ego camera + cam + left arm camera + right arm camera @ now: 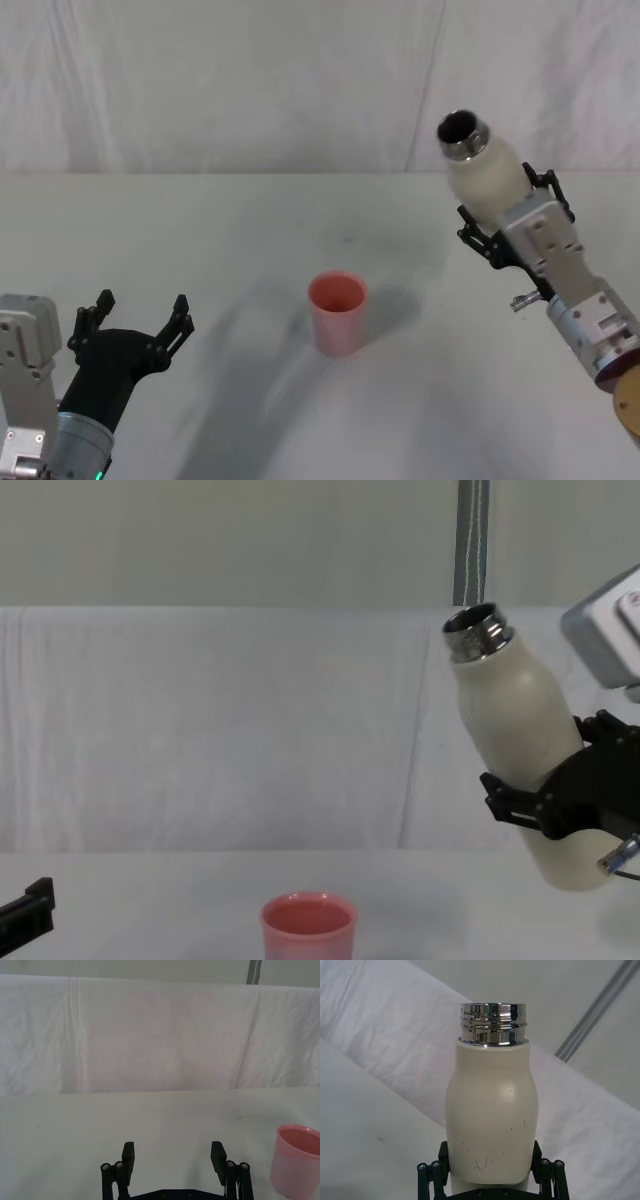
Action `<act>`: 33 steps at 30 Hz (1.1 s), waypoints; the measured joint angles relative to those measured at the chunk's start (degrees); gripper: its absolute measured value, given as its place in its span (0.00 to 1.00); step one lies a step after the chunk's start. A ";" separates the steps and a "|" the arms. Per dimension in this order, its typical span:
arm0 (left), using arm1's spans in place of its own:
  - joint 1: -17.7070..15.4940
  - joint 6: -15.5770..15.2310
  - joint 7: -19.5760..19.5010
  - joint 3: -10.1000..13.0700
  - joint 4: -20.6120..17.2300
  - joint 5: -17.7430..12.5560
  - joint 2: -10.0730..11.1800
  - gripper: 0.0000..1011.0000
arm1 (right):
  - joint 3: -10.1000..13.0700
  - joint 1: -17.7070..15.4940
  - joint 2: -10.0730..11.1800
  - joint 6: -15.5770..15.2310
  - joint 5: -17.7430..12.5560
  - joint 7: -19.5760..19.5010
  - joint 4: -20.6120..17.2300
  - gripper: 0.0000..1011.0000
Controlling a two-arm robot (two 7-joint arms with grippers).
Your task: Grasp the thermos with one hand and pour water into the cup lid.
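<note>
So the right hand [503,228] is clamped around the lower body of the thermos [484,176], holding it up off the surface [250,220], tilted a bit with its open steel neck leaning toward the cup lid [337,312]. The cup lid stands upright near the middle of the surface, well apart from the bottle's mouth and much lower.

Main worry: if it tips from where it is now, the stream lands on bare surface short of the cup, since the neck isn't over the rim yet. The cup is small and looks light, so a bump from the bottle or a hard stream from up high could knock it or splash out. I can't tell how full the bottle is, so the pour could come in a gush.

Room-wise it's easy: open surface all around the cup, nothing between it and the bottle. The left hand [137,328] sits spread and empty near the front left, beside the cup but not touching.
</note>
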State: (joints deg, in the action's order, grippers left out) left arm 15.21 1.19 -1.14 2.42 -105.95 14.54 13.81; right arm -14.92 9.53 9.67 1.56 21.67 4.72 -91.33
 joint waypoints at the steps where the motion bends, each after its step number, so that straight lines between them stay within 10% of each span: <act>1: 0.00 0.00 0.00 0.00 0.00 0.00 0.00 0.99 | 0.28 -0.09 -0.22 0.07 -0.76 0.15 0.00 0.94; 10: 0.00 0.00 0.00 0.00 0.00 0.00 0.00 0.99 | 4.95 -1.48 -2.85 -0.46 -13.15 3.97 0.33 0.94; 33: 0.00 0.00 0.00 0.00 0.00 0.00 0.00 0.99 | 7.86 -3.76 -3.44 -2.89 -23.42 4.85 0.98 0.94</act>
State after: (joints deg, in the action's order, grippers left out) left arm 15.21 1.19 -1.14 2.42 -105.95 14.54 13.81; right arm -7.07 5.77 6.22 -1.33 -1.75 9.57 -90.35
